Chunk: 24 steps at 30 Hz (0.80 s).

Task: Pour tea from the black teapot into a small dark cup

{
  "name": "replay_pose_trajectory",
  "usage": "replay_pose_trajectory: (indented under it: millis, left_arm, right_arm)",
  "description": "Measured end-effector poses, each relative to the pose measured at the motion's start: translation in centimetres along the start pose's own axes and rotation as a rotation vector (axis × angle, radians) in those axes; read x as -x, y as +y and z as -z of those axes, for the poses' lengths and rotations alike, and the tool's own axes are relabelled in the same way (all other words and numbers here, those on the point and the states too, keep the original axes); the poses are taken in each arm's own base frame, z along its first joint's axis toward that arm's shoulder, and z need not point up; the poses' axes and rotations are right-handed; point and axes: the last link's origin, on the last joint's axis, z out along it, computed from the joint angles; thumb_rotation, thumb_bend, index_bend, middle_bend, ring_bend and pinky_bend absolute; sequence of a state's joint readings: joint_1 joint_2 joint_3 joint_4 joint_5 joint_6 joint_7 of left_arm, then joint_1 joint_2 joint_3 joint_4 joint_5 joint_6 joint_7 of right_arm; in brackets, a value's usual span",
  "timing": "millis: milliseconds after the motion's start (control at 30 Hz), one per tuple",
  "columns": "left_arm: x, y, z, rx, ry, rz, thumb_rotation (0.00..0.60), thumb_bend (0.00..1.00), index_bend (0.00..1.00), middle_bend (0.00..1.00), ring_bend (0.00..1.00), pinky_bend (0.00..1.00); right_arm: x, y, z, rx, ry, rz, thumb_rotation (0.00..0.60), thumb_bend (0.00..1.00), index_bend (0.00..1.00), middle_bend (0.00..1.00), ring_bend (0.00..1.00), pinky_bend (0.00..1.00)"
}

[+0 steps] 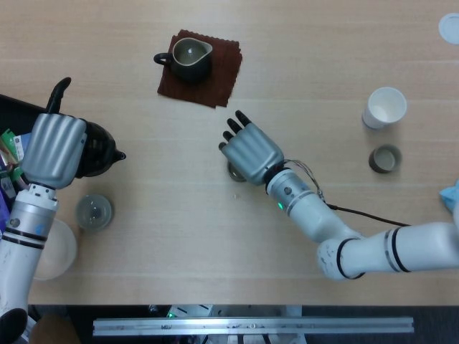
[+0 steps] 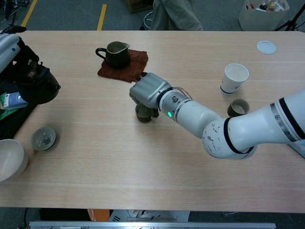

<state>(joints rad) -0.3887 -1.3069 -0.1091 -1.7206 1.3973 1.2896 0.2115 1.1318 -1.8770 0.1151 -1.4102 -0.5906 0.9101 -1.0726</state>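
The black teapot [image 1: 98, 147] [image 2: 37, 84] is at the table's left edge, spout pointing right. My left hand [image 1: 54, 148] [image 2: 6, 46] grips it from above at its handle. A small dark cup [image 1: 235, 170] [image 2: 143, 114] sits low at the table's middle, just below the brown mat [image 1: 215, 82]. My right hand [image 1: 250, 151] [image 2: 149, 90] covers it from above and holds it by the rim, hiding most of it in the head view. A second small dark cup [image 1: 385, 158] [image 2: 238, 107] stands at the right.
A dark pitcher [image 1: 188, 58] [image 2: 116, 53] stands on the mat. A white paper cup [image 1: 384, 107] [image 2: 235, 78] is at the right. A small grey cup [image 1: 95, 212] [image 2: 43, 138] and a white bowl [image 1: 56, 249] [image 2: 10, 159] lie near the teapot. A white lid [image 2: 266, 46] is far right.
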Motion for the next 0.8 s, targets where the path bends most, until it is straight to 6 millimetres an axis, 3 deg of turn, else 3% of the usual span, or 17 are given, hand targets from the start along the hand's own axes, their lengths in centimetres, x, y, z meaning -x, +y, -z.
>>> replay_pose_trajectory:
  millis: [567, 800]
  left_arm:
    - [0.22, -0.19, 0.16, -0.005, -0.001, 0.001, 0.600, 0.39, 1.00, 1.00, 0.84, 0.07]
    - [0.40, -0.15, 0.19, -0.006, -0.004, 0.006, 0.599, 0.39, 1.00, 1.00, 0.84, 0.06]
  right_arm:
    - [0.22, -0.35, -0.63, 0.014, -0.007, 0.021, 0.600, 0.19, 0.49, 0.27, 0.08, 0.09]
    - [0.24, -0.40, -0.69, 0.016, -0.010, 0.018, 0.600, 0.19, 0.44, 0.27, 0.07, 0.09]
